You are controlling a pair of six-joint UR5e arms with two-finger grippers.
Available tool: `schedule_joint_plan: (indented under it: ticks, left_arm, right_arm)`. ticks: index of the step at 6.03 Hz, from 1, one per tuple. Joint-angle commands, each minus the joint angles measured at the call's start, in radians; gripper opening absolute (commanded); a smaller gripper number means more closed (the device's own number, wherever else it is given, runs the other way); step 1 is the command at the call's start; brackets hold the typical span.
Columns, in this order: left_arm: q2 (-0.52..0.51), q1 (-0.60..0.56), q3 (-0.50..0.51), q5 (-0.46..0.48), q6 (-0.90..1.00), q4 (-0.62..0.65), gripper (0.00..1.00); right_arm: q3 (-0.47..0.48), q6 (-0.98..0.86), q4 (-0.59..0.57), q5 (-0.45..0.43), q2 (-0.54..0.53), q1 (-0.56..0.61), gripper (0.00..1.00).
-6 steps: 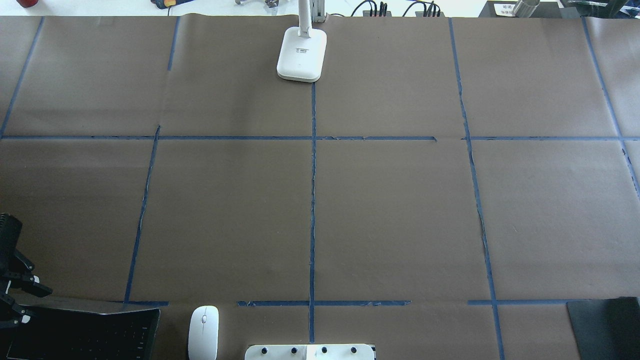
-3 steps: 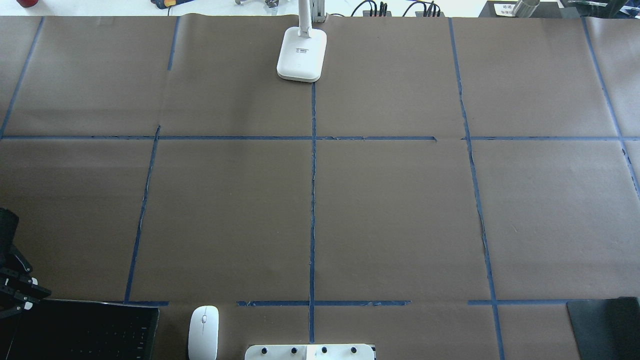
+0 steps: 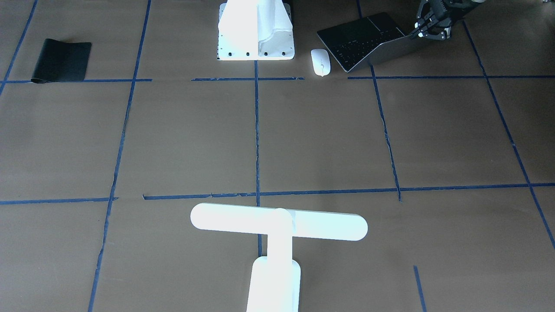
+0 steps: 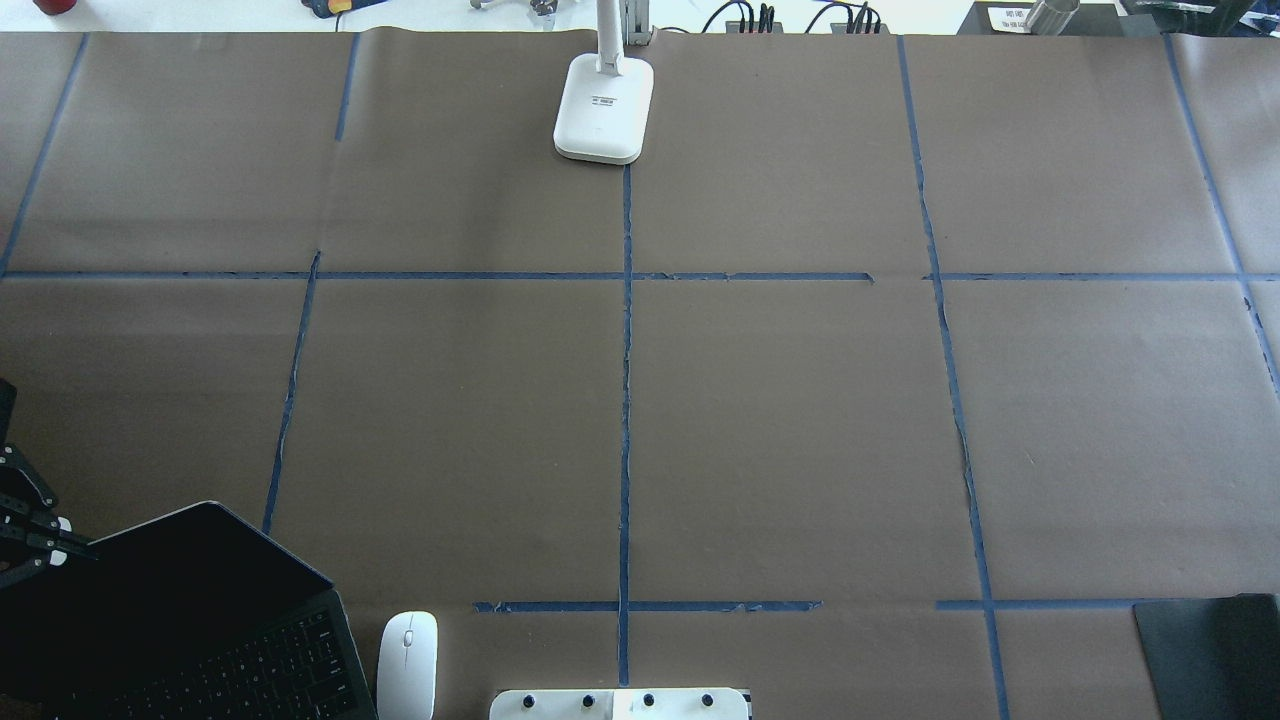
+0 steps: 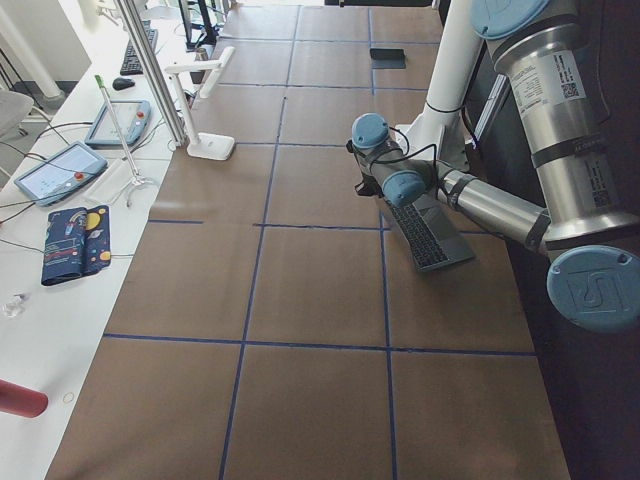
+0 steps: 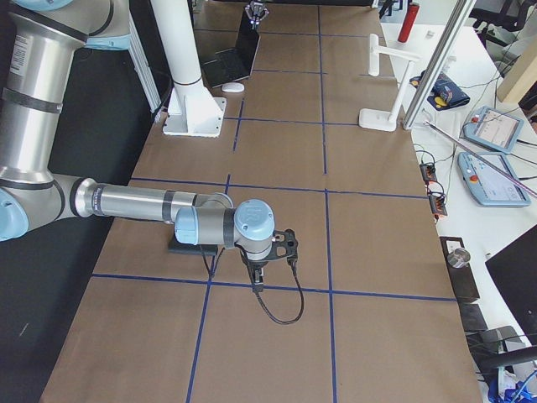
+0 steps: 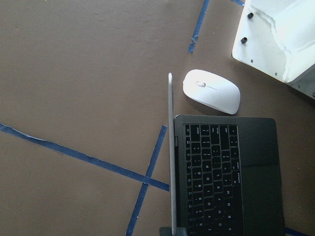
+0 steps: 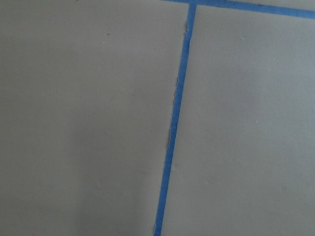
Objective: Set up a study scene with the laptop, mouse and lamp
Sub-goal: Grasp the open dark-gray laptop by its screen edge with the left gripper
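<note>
Near mouse (image 4: 407, 665), left gripper (image 3: 418, 32) pinches laptop (image 3: 360, 41) lid; right gripper (image 6: 288, 245) unclear; lamp (image 4: 600, 128) label illegible.

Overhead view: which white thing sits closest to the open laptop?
The small white oval mouse, just beside the thin grey laptop; the white boxy bolted block is farther, the white T-shaped lamp across the table.

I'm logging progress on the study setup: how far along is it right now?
Still under way: the laptop has its lid raised, keyboard showing. In hand: the left gripper grips the lid's edge. Left, probably: the mouse lies close beside the laptop and the lamp stands at the far side, neither held.
</note>
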Motion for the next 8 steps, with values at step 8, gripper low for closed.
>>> schedule_joint_plan:
  ticks: [8]
  left_arm:
    - [-0.455, -0.218, 0.132, 0.025, 0.557, 0.434, 0.00]
  right_arm:
    - [-0.008, 0.000, 0.000, 0.000, 0.000, 0.000, 1.00]
